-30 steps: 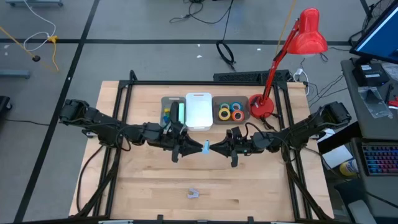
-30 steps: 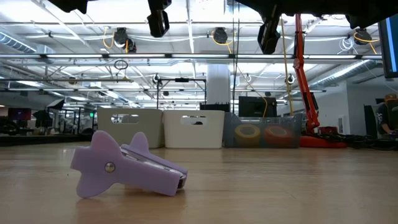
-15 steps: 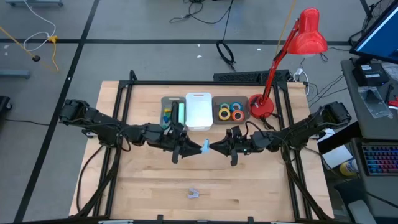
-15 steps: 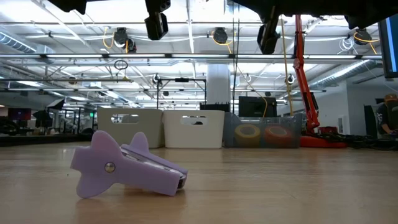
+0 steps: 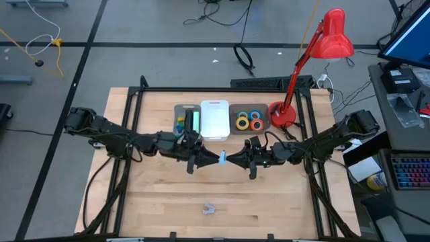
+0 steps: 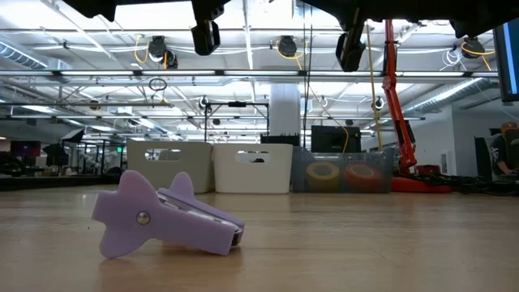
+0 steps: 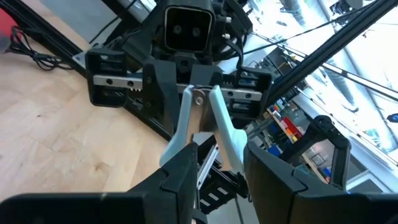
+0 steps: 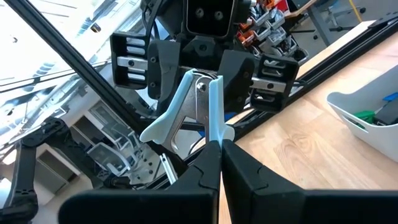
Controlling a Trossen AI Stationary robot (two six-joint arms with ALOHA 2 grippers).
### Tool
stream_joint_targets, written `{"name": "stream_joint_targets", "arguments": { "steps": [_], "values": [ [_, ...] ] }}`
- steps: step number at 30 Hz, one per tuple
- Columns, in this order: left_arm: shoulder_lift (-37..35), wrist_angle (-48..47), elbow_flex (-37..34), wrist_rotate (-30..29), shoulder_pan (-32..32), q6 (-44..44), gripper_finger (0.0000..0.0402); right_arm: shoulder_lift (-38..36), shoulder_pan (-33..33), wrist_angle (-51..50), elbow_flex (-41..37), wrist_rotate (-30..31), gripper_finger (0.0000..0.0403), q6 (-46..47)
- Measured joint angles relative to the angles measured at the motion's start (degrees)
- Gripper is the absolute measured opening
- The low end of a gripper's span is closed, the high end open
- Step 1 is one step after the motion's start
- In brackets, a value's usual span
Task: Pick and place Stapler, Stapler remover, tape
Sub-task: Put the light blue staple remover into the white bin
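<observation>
A light-blue stapler remover hangs in the air over the table's middle, between my two grippers, hinge end up. My right gripper comes from the right and is shut on it. My left gripper faces it from the left, open, with a finger on either side of the remover's spread arms. A second, purple stapler remover lies on its side near the table's near edge. The tape rolls sit in a clear bin, and a green stapler lies in the left bin. My right gripper pinches one arm of the light-blue remover between its two fingers, coming level from the table's right. The remover is lifted clear and upright, its other arm flaring out free. My left gripper's fingers flank the remover's arms; whether they touch, I cannot tell.
Three bins stand in a row at the far middle: a grey one, a white one and the clear one. A red desk lamp stands to their right. Bare wood lies around the purple remover.
</observation>
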Motion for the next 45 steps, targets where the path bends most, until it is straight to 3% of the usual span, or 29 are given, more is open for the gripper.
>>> {"name": "stream_joint_targets", "arguments": {
  "steps": [20,24,31,38,45],
  "values": [
    [0.0,-0.4,0.0,1.5,1.6,-0.6,0.0130,0.0,-1.1,0.0,0.0,0.0,0.0000,0.0],
    [0.0,-0.3,0.0,3.2,2.3,-0.6,0.0103,0.0,-1.1,0.0,0.0,0.1,0.0000,0.0],
    [0.0,-0.3,0.0,4.2,2.3,0.6,0.0011,0.0,-1.1,-0.1,0.0,0.1,0.0000,0.0],
    [0.0,-0.4,-0.1,4.5,2.3,0.8,0.0004,0.0,-1.1,0.1,0.0,0.0,0.0002,-0.4],
    [0.0,-0.4,-0.1,4.8,2.3,1.4,0.0003,0.0,-0.9,0.1,0.0,-0.3,0.0033,0.1]
  ]
}}
